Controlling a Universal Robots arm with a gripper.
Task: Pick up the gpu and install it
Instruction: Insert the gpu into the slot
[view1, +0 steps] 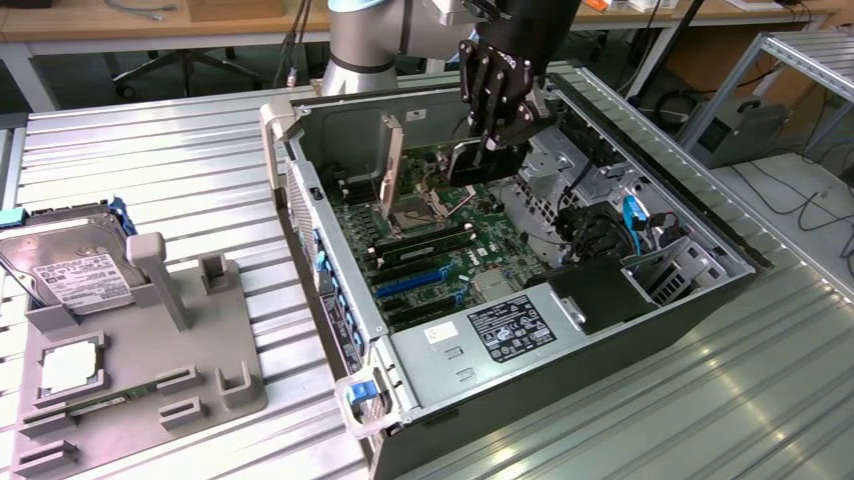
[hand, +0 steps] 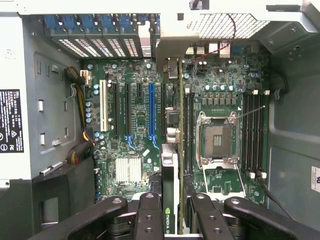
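**Robot tool holding the gpu on edge inside an open computer case**

An open computer case (view1: 641, 330) lies on its side on a ribbed metal worktop (view1: 160, 150). Its green motherboard (view1: 441, 250) faces up. A robot arm reaches down into the case from above.

The black tool (view1: 497, 135) is partly closed, and its fingers (hand: 150, 210) press against both flat sides of the gpu (hand: 170, 170). In the wrist view the card is seen edge-on between the fingers, as a thin dark strip with a green label. It runs from the tool towards the slotted rear wall of the case.

The gpu stands upright over the motherboard. It sits between a long blue slot (hand: 151, 110) on one side and the square processor socket (hand: 217, 137) on the other. It is just beside a black slot that lies next to the blue one. Whether its lower edge touches the board cannot be told.

In the exterior view the gpu (view1: 474, 165) shows as a dark piece hanging just under the tool, near the far end of the case.

On the exterior view's left, well apart from the case, a grey holder (view1: 174, 350) rests on the worktop. A silver hard drive (view1: 67, 265) with a white label leans in it.
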